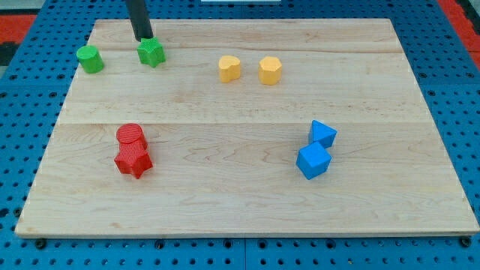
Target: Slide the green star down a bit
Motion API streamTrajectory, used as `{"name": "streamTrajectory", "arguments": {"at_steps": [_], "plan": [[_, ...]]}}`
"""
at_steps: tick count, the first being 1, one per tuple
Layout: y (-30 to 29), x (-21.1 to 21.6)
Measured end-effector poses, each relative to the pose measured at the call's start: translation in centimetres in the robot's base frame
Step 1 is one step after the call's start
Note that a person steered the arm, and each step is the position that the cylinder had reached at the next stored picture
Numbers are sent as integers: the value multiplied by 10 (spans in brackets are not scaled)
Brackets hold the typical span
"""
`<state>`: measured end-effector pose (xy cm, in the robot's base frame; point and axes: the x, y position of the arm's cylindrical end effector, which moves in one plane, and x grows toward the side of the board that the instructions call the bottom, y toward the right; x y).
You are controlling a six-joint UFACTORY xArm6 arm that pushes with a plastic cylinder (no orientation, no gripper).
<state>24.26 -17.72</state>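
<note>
Colours on the counter

Counter (247, 97) pale wood, grain in long planks; blue pegboard around it. My tip (143, 37) dark, near black. Green star (151, 52) just below the tip, green cylinder (90, 58) to the view's left. Two yellow blocks (229, 68) (270, 70). Red cylinder (130, 136), red star (133, 160), both ribbed. One blue cube, one blue triangle.

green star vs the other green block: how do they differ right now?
Shape: the green star has a notched, pointed outline; the green cylinder is round with a flat top.
Place: the star lies right of the cylinder, which sits nearer the board's left edge.
Contact: my tip is at the star's top edge, apparently touching it; the cylinder has nothing against it.
Shared: same green, similar size, both near the view's top.
</note>
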Motion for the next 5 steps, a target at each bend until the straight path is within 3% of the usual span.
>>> {"name": "streamTrajectory", "arguments": {"at_steps": [2,5], "plan": [[0,39],[55,9]]}}
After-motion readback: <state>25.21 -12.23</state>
